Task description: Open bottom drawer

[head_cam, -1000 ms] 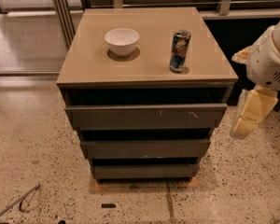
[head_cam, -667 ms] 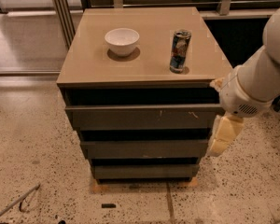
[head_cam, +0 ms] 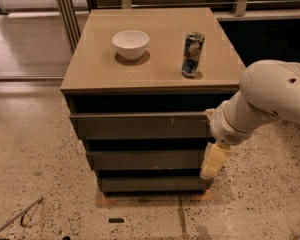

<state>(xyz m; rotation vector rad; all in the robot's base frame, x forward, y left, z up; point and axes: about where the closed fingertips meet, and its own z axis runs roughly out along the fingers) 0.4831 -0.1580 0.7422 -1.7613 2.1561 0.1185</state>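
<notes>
The bottom drawer (head_cam: 150, 184) is the lowest, narrowest dark grey-brown front of the cabinet, flat and without a handle, and it sits closed. My gripper (head_cam: 211, 163) hangs from the white arm at the cabinet's right front corner. It points down, level with the middle drawer's right end and just above the bottom drawer's right end. Its cream fingers (head_cam: 213, 159) are wide open with nothing between them.
The cabinet's tan top (head_cam: 90, 69) carries a white bowl (head_cam: 130, 43) and a drink can (head_cam: 193, 54). The top drawer (head_cam: 140, 125) has pale scratches; the middle drawer (head_cam: 145, 160) is below it. A metal object (head_cam: 17, 218) and a small dark piece (head_cam: 116, 220) lie on the speckled floor.
My arm has swung in from the right, and the gripper has moved left and down to the cabinet's right front corner. The drawers have not moved.
</notes>
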